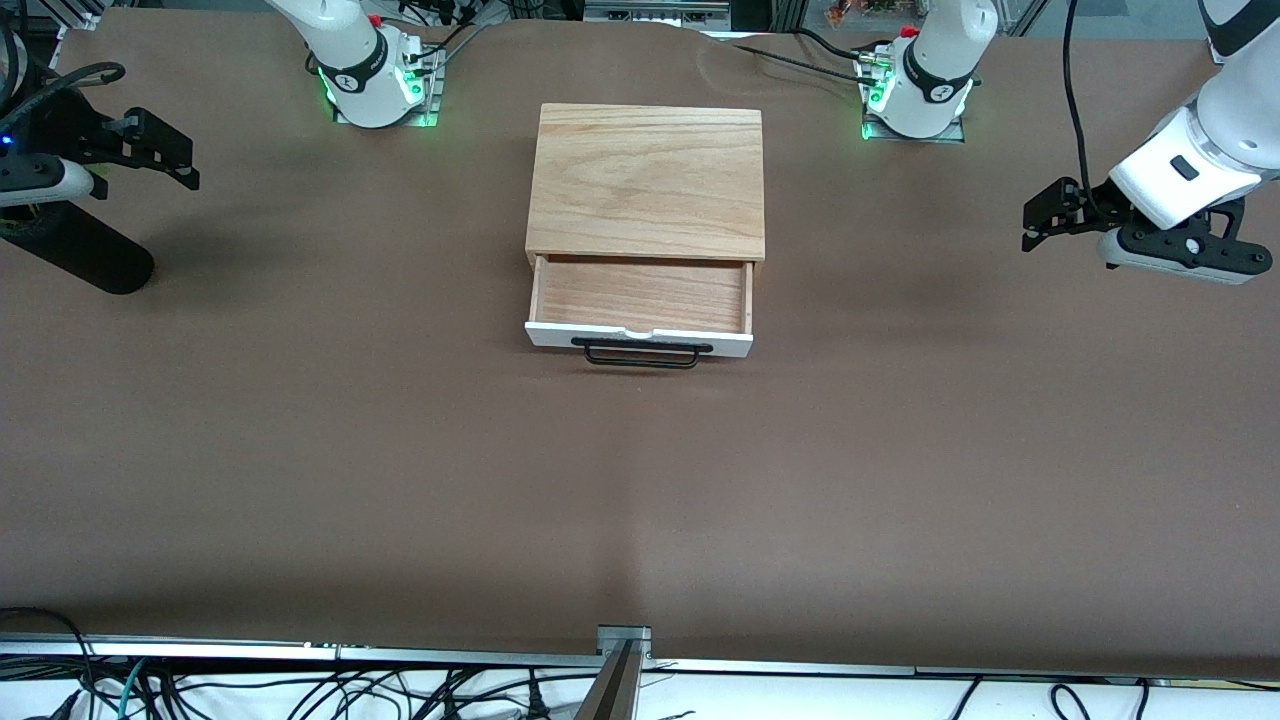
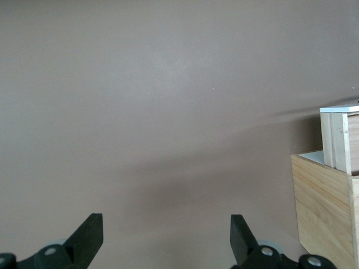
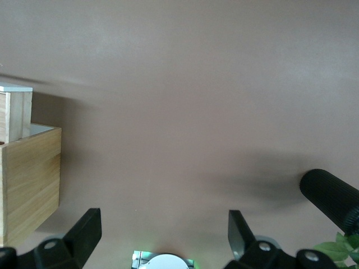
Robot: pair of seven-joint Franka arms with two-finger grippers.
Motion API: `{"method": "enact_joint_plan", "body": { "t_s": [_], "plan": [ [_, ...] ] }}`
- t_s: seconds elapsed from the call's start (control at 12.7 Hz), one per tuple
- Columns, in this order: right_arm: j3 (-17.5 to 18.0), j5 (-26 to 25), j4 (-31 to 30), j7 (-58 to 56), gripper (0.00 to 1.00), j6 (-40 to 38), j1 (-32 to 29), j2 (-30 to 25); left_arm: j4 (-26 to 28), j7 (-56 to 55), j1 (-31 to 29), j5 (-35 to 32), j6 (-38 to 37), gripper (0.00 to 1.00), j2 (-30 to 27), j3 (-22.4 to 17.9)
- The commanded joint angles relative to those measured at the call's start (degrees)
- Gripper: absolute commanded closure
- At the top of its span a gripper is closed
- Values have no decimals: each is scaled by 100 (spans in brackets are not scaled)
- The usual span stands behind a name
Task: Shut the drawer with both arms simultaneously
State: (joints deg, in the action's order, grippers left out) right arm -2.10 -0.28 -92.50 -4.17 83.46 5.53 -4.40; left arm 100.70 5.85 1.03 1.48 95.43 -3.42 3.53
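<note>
The light oak box (image 1: 645, 180) stands mid-table between the arm bases. Its drawer (image 1: 640, 293) is pulled out toward the front camera, showing an empty wood tray, a white front panel (image 1: 640, 338) and a black wire handle (image 1: 640, 355). My left gripper (image 1: 1048, 213) hangs open and empty over the table at the left arm's end, well apart from the box. My right gripper (image 1: 160, 152) hangs open and empty over the right arm's end. The left wrist view shows the open gripper (image 2: 165, 227), the box (image 2: 325, 207) and the drawer (image 2: 336, 137). The right wrist view shows the open gripper (image 3: 164, 224), the box (image 3: 28, 179) and the drawer (image 3: 14, 112).
A black vase stands on the brown table below the right gripper; it also shows in the right wrist view (image 3: 331, 196). The right arm's base (image 1: 375, 70) and the left arm's base (image 1: 915, 95) stand at the table's back edge.
</note>
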Motion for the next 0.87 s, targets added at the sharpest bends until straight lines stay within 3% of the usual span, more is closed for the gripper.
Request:
{"method": "enact_joint_plan", "body": {
  "t_s": [0.0,0.79],
  "plan": [
    [26,1,65,126,0,-162,1,-43,81,-22,-76,124,-77,0,-133,69],
    [87,80,83,268,0,-189,1,-70,63,-145,-68,124,-147,0,-124,78]
  ]
}}
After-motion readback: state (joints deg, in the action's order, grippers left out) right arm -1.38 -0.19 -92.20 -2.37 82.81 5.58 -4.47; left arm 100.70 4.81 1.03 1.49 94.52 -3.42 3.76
